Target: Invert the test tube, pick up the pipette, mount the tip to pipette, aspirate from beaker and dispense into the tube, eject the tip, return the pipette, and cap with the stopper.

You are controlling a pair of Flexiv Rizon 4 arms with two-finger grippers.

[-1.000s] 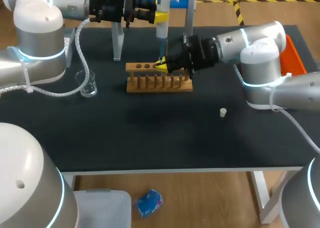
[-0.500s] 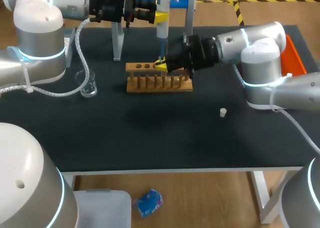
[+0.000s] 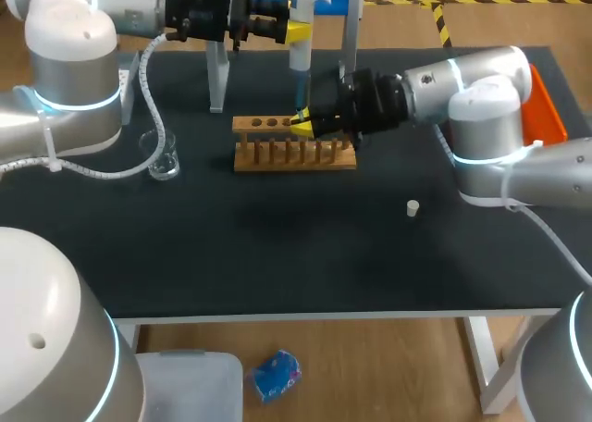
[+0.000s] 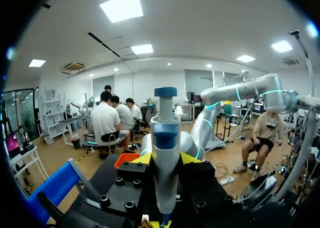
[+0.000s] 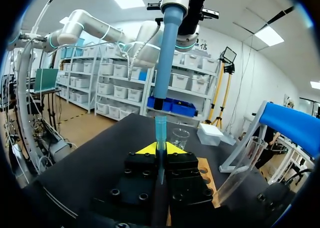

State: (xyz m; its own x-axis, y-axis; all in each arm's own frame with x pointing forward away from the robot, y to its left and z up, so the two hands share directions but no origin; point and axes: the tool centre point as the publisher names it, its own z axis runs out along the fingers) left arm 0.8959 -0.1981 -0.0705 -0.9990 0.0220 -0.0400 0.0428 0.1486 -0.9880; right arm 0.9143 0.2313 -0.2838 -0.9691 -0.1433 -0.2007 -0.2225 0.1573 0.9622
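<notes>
The right gripper (image 5: 160, 149) pinches a blue pipette tip (image 5: 160, 132) between its yellow fingers, holding it upright with its open end uppermost; the left gripper (image 4: 165, 160) is clamped from two sides on the white body of the pipette (image 4: 165, 163), which hangs upright with its plunger on top; in the right wrist view the pipette's blue shaft comes down from above and ends just over the pipette tip, with a small gap showing between them; in the head view the right gripper sits over the middle of the wooden rack (image 3: 294, 154), directly under the pipette, and the left gripper is up beside the blue-topped stand (image 3: 218, 80) at the back of the table (image 3: 277, 265); a clear test tube (image 5: 240, 169) stands upright just beside the right gripper, at the rack; the glass beaker (image 3: 163, 154) stands well apart from the rack on the left arm's side; the small white stopper (image 3: 413, 208) lies alone on the dark table nearer the front, on the right arm's side.
</notes>
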